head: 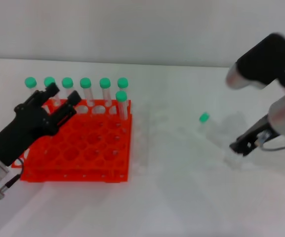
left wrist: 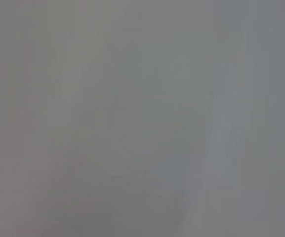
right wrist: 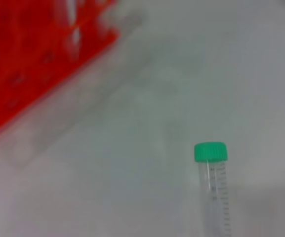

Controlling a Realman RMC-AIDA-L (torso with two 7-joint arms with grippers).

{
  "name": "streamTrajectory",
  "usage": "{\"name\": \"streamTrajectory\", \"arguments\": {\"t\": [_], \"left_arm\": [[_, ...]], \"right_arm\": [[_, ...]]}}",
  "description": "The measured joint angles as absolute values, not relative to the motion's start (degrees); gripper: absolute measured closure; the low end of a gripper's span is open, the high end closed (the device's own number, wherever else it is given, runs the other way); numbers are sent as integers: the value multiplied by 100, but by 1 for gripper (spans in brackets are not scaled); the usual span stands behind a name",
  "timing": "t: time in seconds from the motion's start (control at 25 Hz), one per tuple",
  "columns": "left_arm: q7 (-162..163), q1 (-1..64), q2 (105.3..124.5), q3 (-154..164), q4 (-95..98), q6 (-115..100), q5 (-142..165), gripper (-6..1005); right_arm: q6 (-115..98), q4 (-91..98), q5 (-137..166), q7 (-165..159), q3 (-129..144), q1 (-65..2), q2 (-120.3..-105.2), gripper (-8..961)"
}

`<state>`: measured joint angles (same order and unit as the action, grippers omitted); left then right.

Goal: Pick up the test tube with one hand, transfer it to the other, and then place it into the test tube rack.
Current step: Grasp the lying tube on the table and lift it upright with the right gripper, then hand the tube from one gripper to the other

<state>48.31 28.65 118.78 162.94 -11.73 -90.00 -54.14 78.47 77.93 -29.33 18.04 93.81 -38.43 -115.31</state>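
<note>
The test tube (head: 207,121) is held slantwise just above the white table right of centre, green cap pointing away from my right gripper (head: 241,146). That black gripper sits at the tube's tapered end and grips the tube. In the right wrist view the test tube (right wrist: 212,177) runs up from the frame's edge, cap outward. The orange-red test tube rack (head: 78,150) stands at the left. Above its back left part hovers my left gripper (head: 64,93), fingers apart and holding nothing. The left wrist view shows only blank grey.
Several green-capped tubes (head: 104,89) stand upright in the rack's back row, one more (head: 121,102) just in front at its right end. A corner of the rack (right wrist: 28,59) shows in the right wrist view. Bare white table lies between rack and tube.
</note>
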Motion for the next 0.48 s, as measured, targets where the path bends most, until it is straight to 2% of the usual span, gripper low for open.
{"name": "streamTrajectory", "arguments": {"t": [0.24,0.48], "left_arm": [[5846,3224,11726,16294,-1229,-9442,-4671,276],[6833,3650,11599,16294,-1270,-9999,-4058,276]], "right_arm": [[7054,8809,-3022,2166,8954,-3010,-11545,763],[5258,9024,-4428,3540,9377,-2259,-11539,760]]}}
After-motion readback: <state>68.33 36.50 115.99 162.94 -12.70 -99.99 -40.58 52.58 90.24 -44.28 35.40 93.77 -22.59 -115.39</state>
